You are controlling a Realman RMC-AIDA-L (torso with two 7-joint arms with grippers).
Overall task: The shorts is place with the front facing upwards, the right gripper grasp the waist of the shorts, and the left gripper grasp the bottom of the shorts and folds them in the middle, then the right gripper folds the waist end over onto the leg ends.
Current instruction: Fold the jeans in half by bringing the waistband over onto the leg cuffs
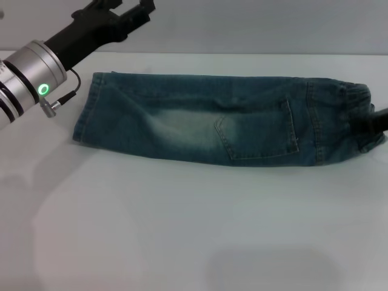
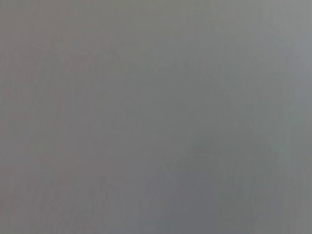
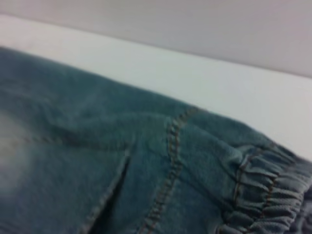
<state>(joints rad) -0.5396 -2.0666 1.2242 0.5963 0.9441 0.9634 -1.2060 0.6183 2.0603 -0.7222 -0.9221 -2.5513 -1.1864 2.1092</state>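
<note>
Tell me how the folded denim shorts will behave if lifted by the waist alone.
The blue-green denim shorts will probably droop rather than stay flat: the cloth already creases. The ruffled elastic waist may stretch under the right pincer. Folded layers could slide apart, since the left pincer hovers clear.

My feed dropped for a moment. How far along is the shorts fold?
The lengthwise fold looks done: the shorts lie as one narrow strip on the table. The left gripper is raised beyond the leg ends. The right gripper sits at the waist; its grasp is unclear. Folding the waist onto the leg ends remains.
</note>
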